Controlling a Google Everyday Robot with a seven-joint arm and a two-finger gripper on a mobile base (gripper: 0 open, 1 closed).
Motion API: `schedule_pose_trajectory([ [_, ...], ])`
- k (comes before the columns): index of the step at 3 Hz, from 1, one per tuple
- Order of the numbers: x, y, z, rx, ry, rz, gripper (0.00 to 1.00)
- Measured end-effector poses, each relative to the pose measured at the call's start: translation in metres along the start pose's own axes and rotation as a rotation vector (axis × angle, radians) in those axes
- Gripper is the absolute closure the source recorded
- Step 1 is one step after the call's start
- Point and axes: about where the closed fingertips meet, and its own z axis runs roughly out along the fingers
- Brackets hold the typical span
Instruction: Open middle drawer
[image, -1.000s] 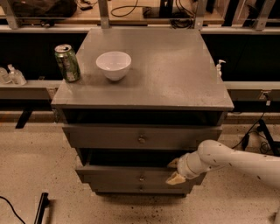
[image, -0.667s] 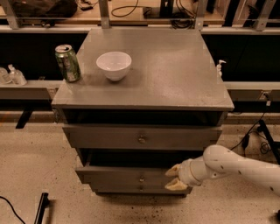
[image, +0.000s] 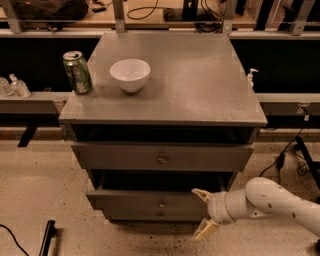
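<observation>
The grey cabinet (image: 165, 100) has three drawer fronts. The middle drawer (image: 130, 201), with a small round knob (image: 161, 204), stands pulled out a little, with a dark gap above it. The top drawer front (image: 120, 157) is above it and the lowest front (image: 135, 215) just below. My gripper (image: 204, 212) is open and empty, on a white arm (image: 270, 202) coming from the right. It hangs in front of the right end of the middle and lowest drawer fronts, to the right of the knob. One finger points up-left, the other down-left.
A green can (image: 77, 72) and a white bowl (image: 130, 75) stand on the cabinet top. A black bar (image: 47, 237) lies on the floor at lower left. Cables (image: 295, 150) run at right. Shelves and a rail stand behind.
My gripper has risen a little and drawn slightly away from the middle drawer's right end, with its fingers spread wider. The drawer stays about as far out as before.
</observation>
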Motion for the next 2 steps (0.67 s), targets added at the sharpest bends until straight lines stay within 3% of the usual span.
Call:
schedule_pose_trajectory([
  [1, 0.000, -0.002, 0.005, -0.021, 0.043, -0.009, 0.00],
  [2, 0.010, -0.015, 0.015, -0.069, 0.133, -0.015, 0.00],
])
